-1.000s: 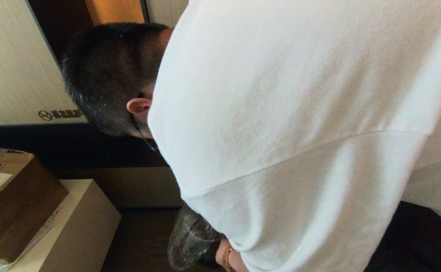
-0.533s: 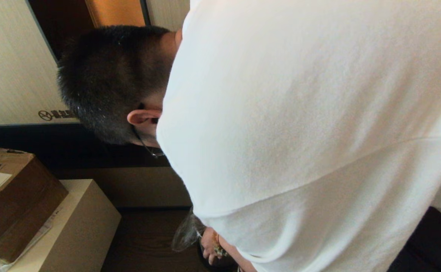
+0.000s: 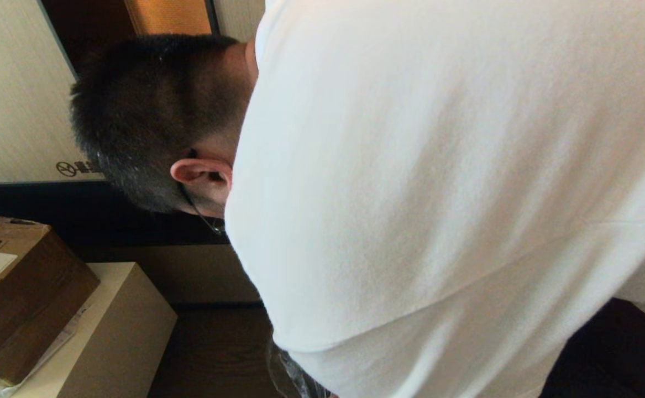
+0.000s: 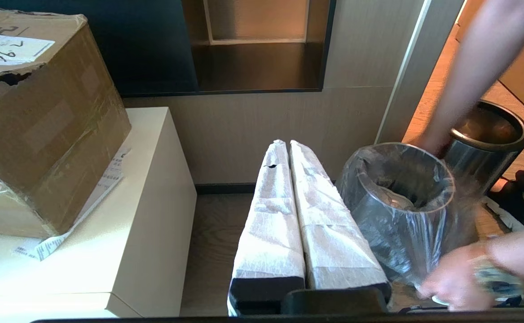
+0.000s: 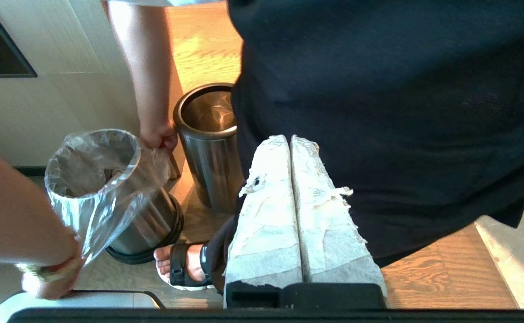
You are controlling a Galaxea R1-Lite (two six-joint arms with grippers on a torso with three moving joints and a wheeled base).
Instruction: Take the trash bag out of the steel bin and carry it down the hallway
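Note:
A person's hands point(image 4: 450, 282) stretch the thin, clear trash bag point(image 4: 401, 215) point(image 5: 95, 179) over the mouth of the steel bin point(image 5: 154, 224), which has a black ring point(image 5: 174, 233) low around it. The bin stands on the wood floor. My left gripper point(image 4: 288, 143) is shut and empty, just left of the bin. On the bin's other side my right gripper point(image 5: 290, 138) is also shut and empty. Both have fingers wrapped in white tape. In the head view only a scrap of the bag point(image 3: 289, 376) shows under the person's shirt. The hallway is out of view.
The person in a white shirt point(image 3: 438, 193) bends close in front of me, with a sandalled foot point(image 5: 185, 267) by the bin. A second, unlined steel bin point(image 5: 212, 148) stands behind. A cardboard box point(image 4: 41, 125) sits on a white cabinet point(image 4: 145, 215) to the left.
The person has bent lower and their head has shifted left. The hand and most of the bag have dropped out of the head view. My grippers have not moved.

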